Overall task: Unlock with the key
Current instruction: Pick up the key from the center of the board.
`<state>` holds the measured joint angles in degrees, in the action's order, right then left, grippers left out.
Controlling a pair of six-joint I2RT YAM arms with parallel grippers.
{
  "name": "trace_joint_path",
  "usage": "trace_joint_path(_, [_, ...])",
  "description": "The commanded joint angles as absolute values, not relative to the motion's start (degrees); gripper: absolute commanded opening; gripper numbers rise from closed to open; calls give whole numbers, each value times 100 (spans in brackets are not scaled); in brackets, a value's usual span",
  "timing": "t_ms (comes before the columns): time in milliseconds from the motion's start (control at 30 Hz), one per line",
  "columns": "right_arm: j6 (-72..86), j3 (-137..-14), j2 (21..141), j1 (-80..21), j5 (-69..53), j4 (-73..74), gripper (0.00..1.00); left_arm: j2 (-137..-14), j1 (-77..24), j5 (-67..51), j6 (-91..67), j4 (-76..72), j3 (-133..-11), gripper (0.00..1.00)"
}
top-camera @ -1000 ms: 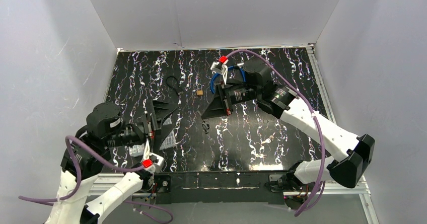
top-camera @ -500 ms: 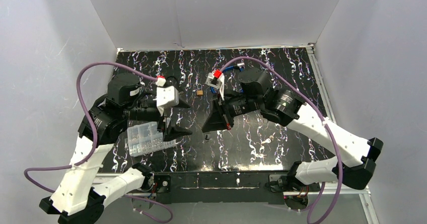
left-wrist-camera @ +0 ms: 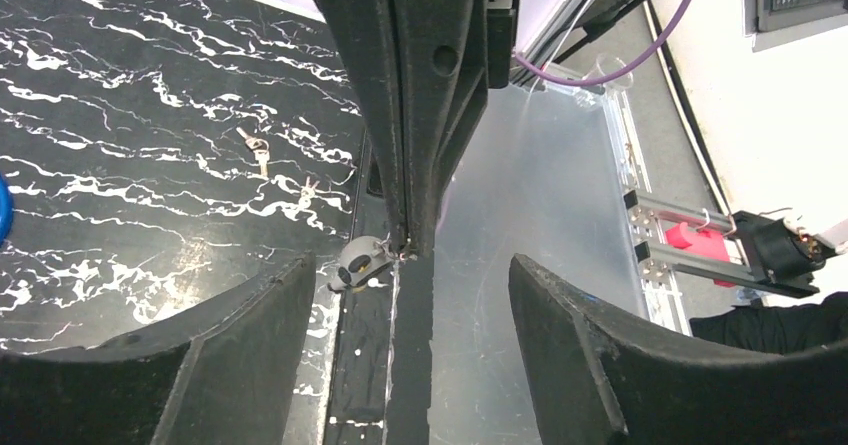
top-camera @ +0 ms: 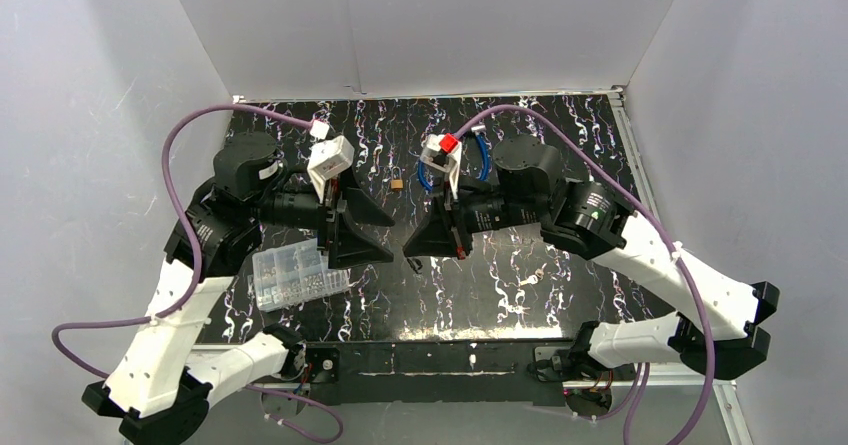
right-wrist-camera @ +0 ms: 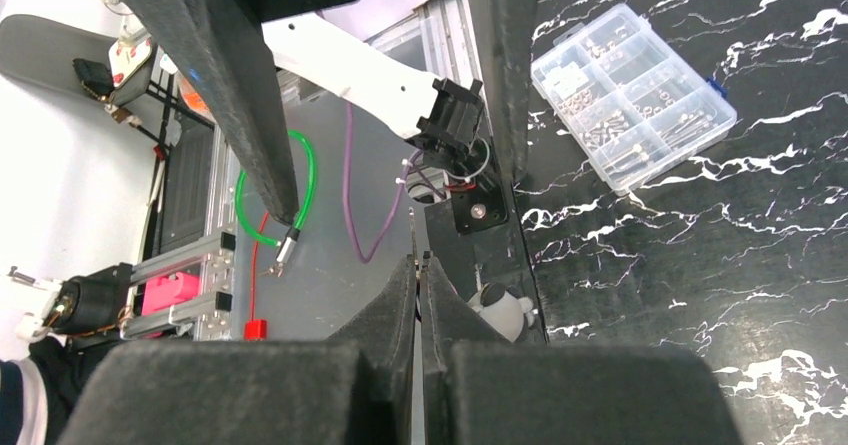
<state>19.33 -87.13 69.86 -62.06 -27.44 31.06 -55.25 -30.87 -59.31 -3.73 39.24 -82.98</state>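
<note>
Now the left jaws stand released, close before the right jaws, which are clenched; a thin metal sliver (right-wrist-camera: 411, 233) shows between them, key or not I cannot tell. Beyond both, the brass padlock (top-camera: 398, 182) sits on the bench (top-camera: 600, 145); two keys (left-wrist-camera: 257, 147) lie loose on it to the right.

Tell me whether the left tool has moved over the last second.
Yes. The left tool has swung right, away from the clear parts box and nearer the padlock.
</note>
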Motion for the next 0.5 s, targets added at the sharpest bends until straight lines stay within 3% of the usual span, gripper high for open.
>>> trace_joint_path(0, [1820,-9238,7075,-6288,-2470,3112,1,-5553,-3085,-6222,-797,3720,-8351,70])
trace_joint_path(133, [1793,-9411,7186,-6311,-2461,3126,1,-5535,-3082,-6091,-703,3743,-8328,76])
trace_joint_path(200, [1787,-9481,7245,-6318,-2453,3134,1,-5520,-3083,-6019,-635,3746,-8333,75])
trace_joint_path(467, [1775,-9447,7298,-6319,-2397,3197,1,-5546,-3078,-5730,-546,3825,-8480,42])
